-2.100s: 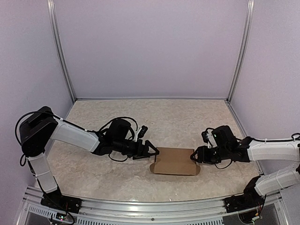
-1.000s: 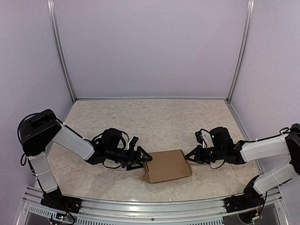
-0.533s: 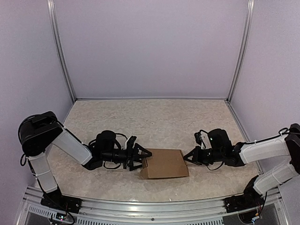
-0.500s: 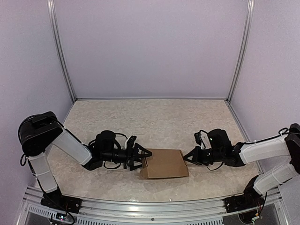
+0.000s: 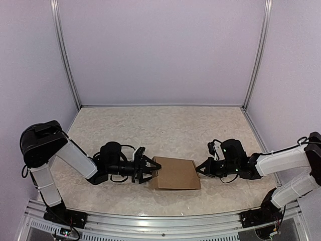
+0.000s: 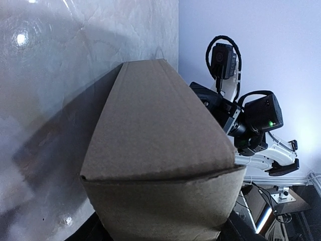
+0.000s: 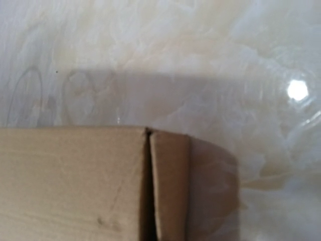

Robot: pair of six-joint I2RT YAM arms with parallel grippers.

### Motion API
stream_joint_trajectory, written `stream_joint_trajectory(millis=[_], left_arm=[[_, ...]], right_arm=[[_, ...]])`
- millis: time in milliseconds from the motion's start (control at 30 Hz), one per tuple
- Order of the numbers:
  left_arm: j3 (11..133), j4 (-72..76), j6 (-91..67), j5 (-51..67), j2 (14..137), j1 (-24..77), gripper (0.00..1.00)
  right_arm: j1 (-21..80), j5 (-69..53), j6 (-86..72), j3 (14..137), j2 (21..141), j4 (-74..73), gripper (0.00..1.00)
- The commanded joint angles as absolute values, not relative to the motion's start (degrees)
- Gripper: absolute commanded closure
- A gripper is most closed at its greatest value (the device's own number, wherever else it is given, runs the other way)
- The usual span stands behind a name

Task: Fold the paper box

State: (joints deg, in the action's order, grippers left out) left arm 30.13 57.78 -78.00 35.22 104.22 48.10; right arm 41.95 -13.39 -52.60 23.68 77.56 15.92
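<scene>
While its jaws are spread to either side of the left end of the paper box (image 5: 174, 173), the left end effector (image 5: 149, 170) is seen clamped on the cardboard. The right end effector (image 5: 201, 168) is clenched on nothing, its closed tip set against or just beside the box's right end; which of the two cannot be told.

The box is likely to be light and hollow, with thin walls that could be dented by a hard squeeze, and it is judged liable to slide on the glossy bench (image 5: 165, 125). It is best taken across a short end, close to the creased edges where the board is stiffest, with the far end braced.

The box is tilted, left end raised, between the two end effectors, at the near middle of the bench. It is plain brown, oblong and unmarked. From the left wrist its end panel (image 6: 160, 206) is seen slightly bowed; from the right wrist an end flap (image 7: 169, 186) is seen beside a dark seam.
</scene>
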Motion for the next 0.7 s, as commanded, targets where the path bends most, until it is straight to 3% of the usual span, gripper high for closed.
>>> stream_joint_trajectory(millis=[0,167,367,667], left_arm=[[29.62,59.28,-77.96,35.92,103.62,48.43,0.41],[29.99,59.74,-77.99,36.56,104.21,48.27,0.53],[29.68,59.74,-77.82,37.72,103.61,47.33,0.56],[26.29,65.32,-81.55,42.20,99.28,44.70,0.56]], right_arm=[[42.79,-11.86,-52.44,24.76,76.78,14.45,1.00],[42.89,-12.03,-51.44,25.29,75.60,14.08,0.98],[42.89,-12.08,-46.71,27.42,72.10,11.06,0.72],[42.94,-15.39,-29.19,33.10,62.14,3.44,0.39]])
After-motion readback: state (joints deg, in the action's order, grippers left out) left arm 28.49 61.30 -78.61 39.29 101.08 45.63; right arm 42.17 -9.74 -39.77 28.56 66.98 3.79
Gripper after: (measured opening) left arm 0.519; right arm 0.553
